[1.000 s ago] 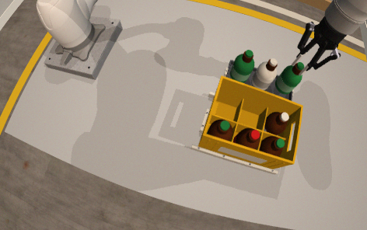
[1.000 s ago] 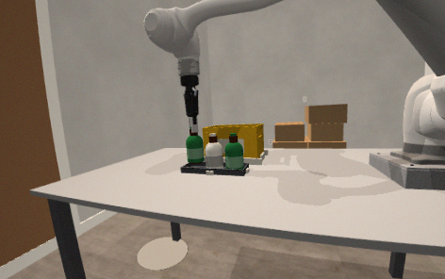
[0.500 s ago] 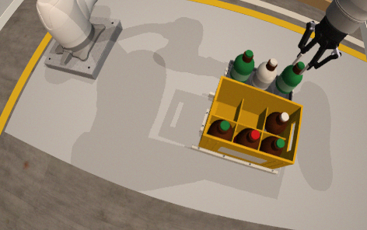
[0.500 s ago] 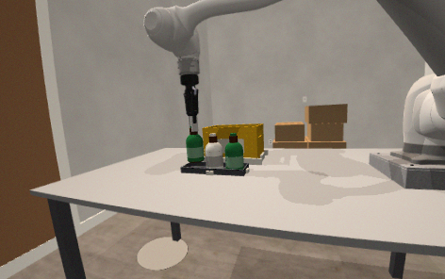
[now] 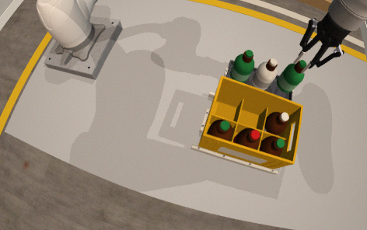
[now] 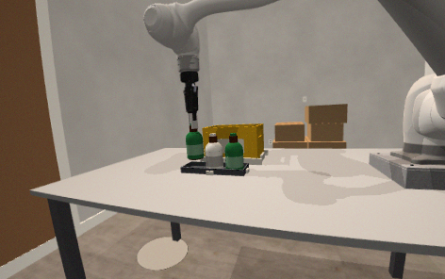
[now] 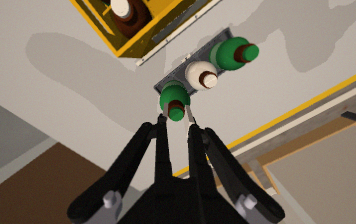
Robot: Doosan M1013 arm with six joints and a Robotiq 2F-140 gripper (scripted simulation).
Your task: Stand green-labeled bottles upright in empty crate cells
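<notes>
A dark tray [image 6: 214, 170] holds two upright bottles, with a third held just above it: a green-labeled one [image 5: 291, 77] at the right end, a white-labeled one [image 5: 265, 74] in the middle and a second green-labeled one [image 5: 242, 66] at the left end. My gripper [image 5: 304, 63] is shut on the neck of the right-end green-labeled bottle, which is lifted just off the tray. In the wrist view my gripper [image 7: 175, 110] clasps this bottle's neck. The yellow crate [image 5: 250, 124] stands next to the tray. It holds four brown bottles, and its two cells nearest the tray's left end are empty.
The arm's base [image 5: 79, 33] stands at the far left of the table. A yellow line [image 5: 268, 17] curves along the table's edge behind the tray. Cardboard boxes [image 6: 311, 126] stand in the background beyond the table.
</notes>
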